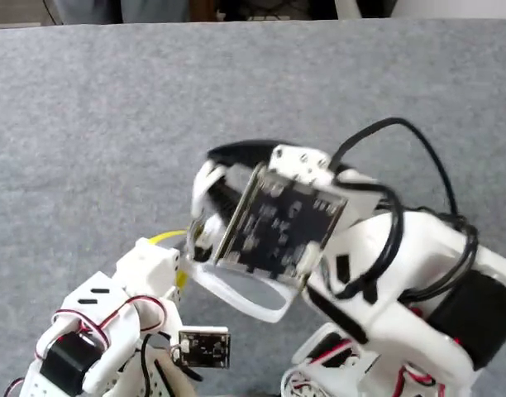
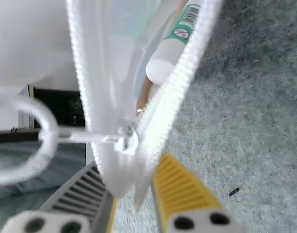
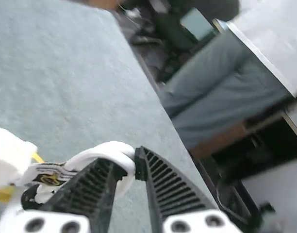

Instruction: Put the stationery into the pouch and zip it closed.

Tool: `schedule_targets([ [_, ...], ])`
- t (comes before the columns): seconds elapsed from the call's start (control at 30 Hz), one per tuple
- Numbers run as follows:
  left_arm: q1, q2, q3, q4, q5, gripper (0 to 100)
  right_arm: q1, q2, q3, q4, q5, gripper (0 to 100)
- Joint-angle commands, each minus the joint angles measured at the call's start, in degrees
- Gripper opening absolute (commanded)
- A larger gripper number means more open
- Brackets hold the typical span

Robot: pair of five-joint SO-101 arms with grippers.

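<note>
Translucent white zip pouch [image 2: 85, 73], white-capped tube [image 2: 165, 68] inside, sits between the arms over the grey table [image 2: 255, 121]. The left gripper [image 2: 131, 177] pinches its end, and the right gripper [image 3: 134, 167] is clamped on the white strap [image 3: 105, 151].

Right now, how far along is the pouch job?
Done: a stationery stick sits inside the pouch. In hand: left claw clamps the pouch's end, right claw pinches the white strap. To do: the zipper gapes open past the slider, so zipping remains.
</note>
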Motion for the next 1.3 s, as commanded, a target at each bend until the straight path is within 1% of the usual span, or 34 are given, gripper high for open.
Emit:
schedule_targets([
  [0.0, -4.7, -0.4, -3.3, -0.8, -0.3, 3, 6.9, -0.3, -0.1, -0.1, -0.4, 1.2],
  [0.2, -10.5, -0.4, -5.0, -0.9, 0.6, 3, 15.3, -0.2, -0.1, -0.1, -0.4, 1.2],
  [0.33, -13.2, -0.2, -7.5, -1.6, 4.5, 3, 18.6, -0.2, 0.0, -0.1, -0.4, 1.2],
  [0.57, -18.7, -0.1, -9.1, -1.6, 5.8, 3, 24.7, -0.2, 0.0, -0.1, -0.4, 1.2],
  [0.67, -19.5, -0.1, -10.2, -1.6, 8.2, 3, 26.7, -0.2, 0.0, -0.1, -0.4, 1.2],
  [0.77, -19.3, -0.1, -11.2, -1.5, 11.0, 3, 27.3, -0.2, 0.0, 0.0, -0.4, 1.2],
  [0.93, -19.1, -0.1, -12.8, -1.4, 13.1, 3, 27.4, -0.2, 0.0, 0.0, -0.4, 1.2],
  [1.1, -19.3, -0.2, -14.5, -1.2, 13.1, 3, 27.4, -0.2, 0.2, 0.0, -0.4, 1.2],
  [1.2, -18.9, -0.2, -15.4, -1.1, 13.2, 3, 27.0, -0.3, 2.8, 0.0, -0.3, 1.2],
  [1.27, -18.9, -0.2, -15.5, -1.1, 13.2, 3, 24.8, -1.1, 5.1, 0.0, -0.2, 1.2],
])
